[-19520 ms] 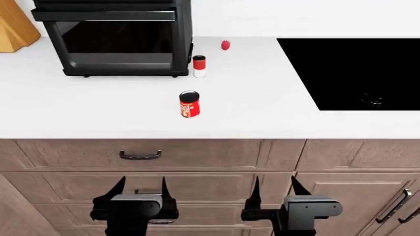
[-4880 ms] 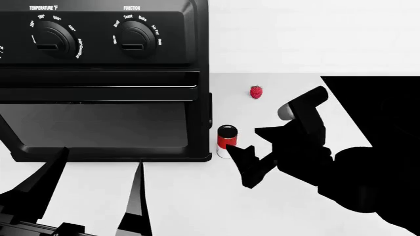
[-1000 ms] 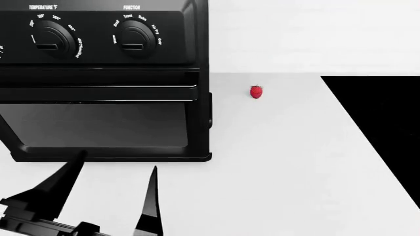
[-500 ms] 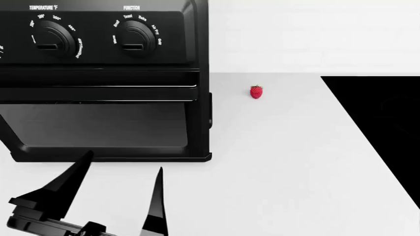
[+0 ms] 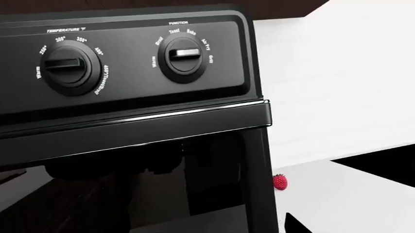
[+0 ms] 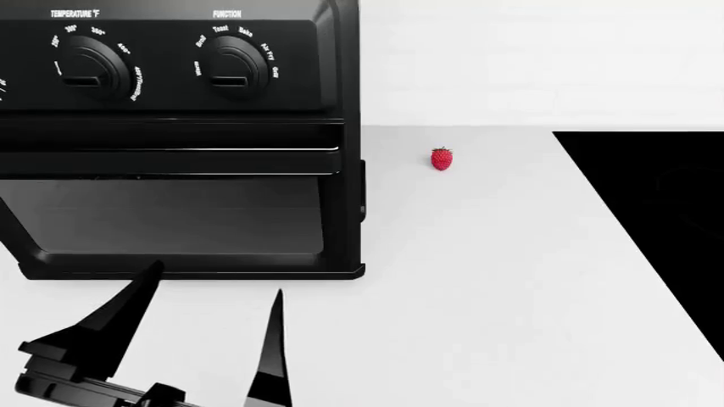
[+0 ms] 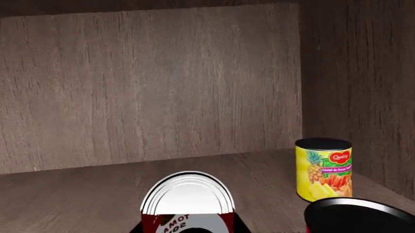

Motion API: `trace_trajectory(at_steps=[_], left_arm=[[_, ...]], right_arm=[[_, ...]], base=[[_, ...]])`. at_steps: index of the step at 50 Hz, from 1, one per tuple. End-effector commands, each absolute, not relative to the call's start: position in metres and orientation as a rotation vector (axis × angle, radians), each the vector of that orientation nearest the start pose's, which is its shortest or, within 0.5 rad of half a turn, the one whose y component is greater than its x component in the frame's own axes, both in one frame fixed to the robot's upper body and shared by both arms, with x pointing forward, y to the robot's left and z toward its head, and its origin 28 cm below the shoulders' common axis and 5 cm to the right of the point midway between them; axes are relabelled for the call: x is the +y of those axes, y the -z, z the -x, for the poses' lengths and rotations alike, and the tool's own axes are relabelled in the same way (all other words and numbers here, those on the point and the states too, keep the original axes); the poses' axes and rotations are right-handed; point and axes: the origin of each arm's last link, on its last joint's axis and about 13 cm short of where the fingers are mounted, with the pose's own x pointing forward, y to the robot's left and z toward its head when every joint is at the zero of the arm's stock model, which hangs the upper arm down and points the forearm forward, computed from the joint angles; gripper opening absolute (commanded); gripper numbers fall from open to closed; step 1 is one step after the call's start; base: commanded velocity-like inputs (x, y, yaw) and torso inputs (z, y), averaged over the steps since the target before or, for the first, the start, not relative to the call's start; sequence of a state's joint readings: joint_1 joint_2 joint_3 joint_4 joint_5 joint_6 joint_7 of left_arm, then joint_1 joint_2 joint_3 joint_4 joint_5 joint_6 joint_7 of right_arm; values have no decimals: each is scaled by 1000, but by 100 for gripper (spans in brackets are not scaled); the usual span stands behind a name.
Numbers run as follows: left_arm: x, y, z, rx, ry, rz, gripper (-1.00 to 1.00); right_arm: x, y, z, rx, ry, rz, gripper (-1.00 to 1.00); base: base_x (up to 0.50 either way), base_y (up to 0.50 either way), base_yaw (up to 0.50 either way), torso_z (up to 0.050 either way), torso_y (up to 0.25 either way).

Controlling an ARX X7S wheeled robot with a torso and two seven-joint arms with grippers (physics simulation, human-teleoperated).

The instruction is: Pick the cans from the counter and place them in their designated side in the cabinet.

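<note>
Since a moment earlier the left gripper (image 6: 198, 339) had edged slightly rightward over the counter (image 6: 487, 288), jaws spread, nothing held. No can was seen on the counter; only a strawberry (image 6: 442, 158) beside the toaster oven (image 6: 181, 136). In the cabinet (image 7: 162, 87), a slim red-and-white can (image 7: 187, 204) sat close before the right wrist camera, apparently gripped, the fingertips showing on both sides. A yellow fruit can (image 7: 323, 169) stood nearby.

A red-and-white can (image 7: 187, 206) with a silver lid sits close up inside a wooden cabinet (image 7: 149, 82); a yellow fruit can (image 7: 323, 168) stands near the side wall.
</note>
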State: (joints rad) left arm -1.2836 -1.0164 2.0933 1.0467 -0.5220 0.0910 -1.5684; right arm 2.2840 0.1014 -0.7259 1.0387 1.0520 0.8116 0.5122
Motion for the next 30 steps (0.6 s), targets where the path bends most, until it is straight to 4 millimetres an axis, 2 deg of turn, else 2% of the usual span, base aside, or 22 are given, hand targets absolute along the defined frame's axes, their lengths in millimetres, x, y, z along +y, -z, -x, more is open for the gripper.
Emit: trace_trajectory(at_steps=[1, 8, 16, 20, 24, 30], left_arm=[[200, -175, -99, -299, 201, -99, 100], [200, -175, -99, -299, 199, -99, 100], [200, -174, -99, -296, 201, -100, 100], [200, -174, -99, -296, 202, -102, 100], [200, -174, -98, -298, 204, -104, 100], [201, -175, -98, -300, 201, -104, 100]], right_arm=[[-73, -498, -346, 66, 36, -200, -100], [-71, -501, -343, 92, 29, -173, -100], [-68, -528, -319, 17, 1, -163, -100], [-66, -535, -309, -15, -11, -158, -100], [-66, -534, -307, -15, -11, -154, -100], [-69, -523, -317, 8, 6, -158, -100]], base=[[0, 0, 3, 0, 0], [0, 0, 1, 0, 0], [-2, 0, 0, 0, 0], [-3, 0, 0, 0, 0], [-3, 0, 0, 0, 0], [0, 0, -1, 0, 0]])
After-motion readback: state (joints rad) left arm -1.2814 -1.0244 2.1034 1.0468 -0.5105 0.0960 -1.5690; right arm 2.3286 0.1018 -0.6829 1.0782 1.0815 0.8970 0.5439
